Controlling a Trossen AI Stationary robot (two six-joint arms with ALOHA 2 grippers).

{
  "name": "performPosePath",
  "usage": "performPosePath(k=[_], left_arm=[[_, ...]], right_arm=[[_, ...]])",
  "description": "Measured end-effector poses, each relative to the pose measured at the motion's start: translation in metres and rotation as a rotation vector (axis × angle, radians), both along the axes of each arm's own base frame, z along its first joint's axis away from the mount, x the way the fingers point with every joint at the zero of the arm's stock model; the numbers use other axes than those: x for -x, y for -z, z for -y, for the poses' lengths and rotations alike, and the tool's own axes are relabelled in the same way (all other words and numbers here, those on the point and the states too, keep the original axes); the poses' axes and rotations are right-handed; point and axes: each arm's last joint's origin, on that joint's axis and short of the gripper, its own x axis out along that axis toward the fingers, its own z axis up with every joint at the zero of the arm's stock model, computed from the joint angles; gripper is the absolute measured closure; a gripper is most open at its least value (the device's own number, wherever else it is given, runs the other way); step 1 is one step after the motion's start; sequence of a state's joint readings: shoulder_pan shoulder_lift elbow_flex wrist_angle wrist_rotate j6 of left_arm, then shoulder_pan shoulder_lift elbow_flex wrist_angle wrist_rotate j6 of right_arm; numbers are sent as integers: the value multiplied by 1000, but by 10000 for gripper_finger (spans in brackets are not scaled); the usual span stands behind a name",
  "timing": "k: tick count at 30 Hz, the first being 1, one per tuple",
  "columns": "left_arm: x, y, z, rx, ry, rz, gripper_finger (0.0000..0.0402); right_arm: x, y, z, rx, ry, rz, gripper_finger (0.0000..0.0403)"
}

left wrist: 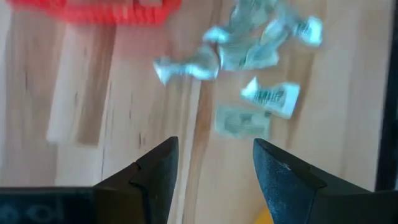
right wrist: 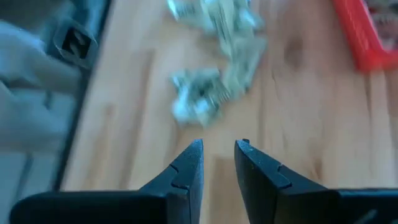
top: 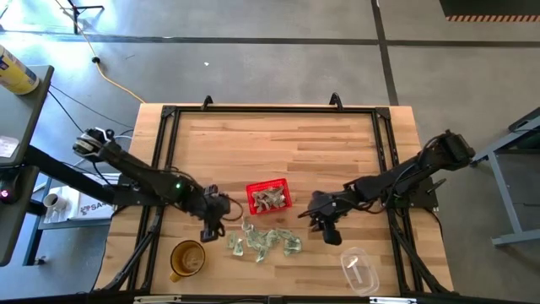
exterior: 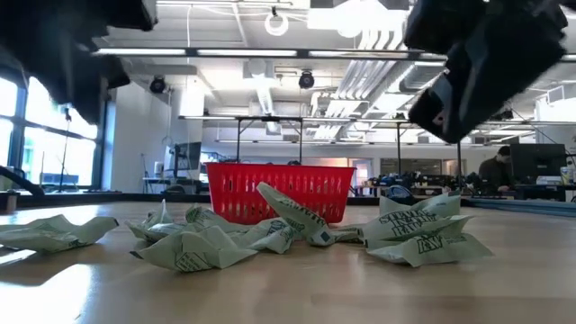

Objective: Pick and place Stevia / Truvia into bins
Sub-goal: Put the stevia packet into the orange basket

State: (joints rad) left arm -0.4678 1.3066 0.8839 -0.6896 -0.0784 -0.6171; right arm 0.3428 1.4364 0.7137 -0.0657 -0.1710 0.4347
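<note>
Crumpled pale green and white Stevia packets (top: pixel 263 241) lie in a loose heap on the wooden table, just on the near side of the red basket (top: pixel 268 197). A few more packets (top: pixel 270 199) rest inside the basket. My left gripper (top: pixel 210 232) hovers open to the left of the heap; its wrist view shows the packets (left wrist: pixel 258 93) ahead of the fingers. My right gripper (top: pixel 331 235) hovers open to the right of the heap, with packets (right wrist: pixel 214 87) ahead of its fingers. In the low view the heap (exterior: pixel 270 236) lies in front of the basket (exterior: pixel 279 191).
An amber cup (top: pixel 187 258) stands near the table's near-left corner, close to my left gripper. A clear plastic cup (top: pixel 360 272) lies near the near-right corner. A black frame (top: pixel 270 110) borders the table. Bare wood lies beyond the basket toward the far edge.
</note>
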Motion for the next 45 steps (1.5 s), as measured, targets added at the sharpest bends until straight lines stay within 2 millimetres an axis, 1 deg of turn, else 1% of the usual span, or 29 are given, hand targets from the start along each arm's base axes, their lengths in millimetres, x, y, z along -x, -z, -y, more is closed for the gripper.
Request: performPosePath(k=[3,5,8,14,20,23,25,27,29,32,35,37,40,42,45], left_arm=[[6,3,7,17,-14,-11,163],[11,9,10,18,-25,-39,163],[15,12,15,29,-35,-51,163],[21,15,16,43,-46,-110,163],[21,16,15,20,-20,-117,163],[21,16,14,6,6,-111,163],[21,16,14,-1,22,-108,163],[21,16,14,-4,23,-106,163],[21,15,14,-10,21,-101,163],[21,15,14,-27,13,-90,163],[21,15,14,-33,10,-86,163],[21,15,13,-34,10,-85,163],[20,15,13,-39,8,-82,163],[20,15,13,-49,3,-76,163],[20,15,13,-65,-6,-65,163]], right_arm=[[-9,-14,-3,-113,91,29,320],[-14,-19,-5,-152,120,62,320],[-18,-16,-6,-143,140,81,322],[-19,-16,-2,-178,316,55,339],[-24,-23,-2,-259,434,125,367],[-22,-22,-6,-275,394,96,391],[-20,-20,-7,-272,384,71,399],[-21,-22,-8,-318,375,67,395],[-23,-20,-7,-376,337,25,386],[-21,-11,-4,-353,348,-48,379],[-19,-10,-5,-364,379,-76,375],[-17,-9,-9,-381,369,-110,376],[-9,-3,-15,-296,313,-160,377],[-6,1,-15,-217,313,-161,377],[-7,2,-11,-137,327,-116,374]])
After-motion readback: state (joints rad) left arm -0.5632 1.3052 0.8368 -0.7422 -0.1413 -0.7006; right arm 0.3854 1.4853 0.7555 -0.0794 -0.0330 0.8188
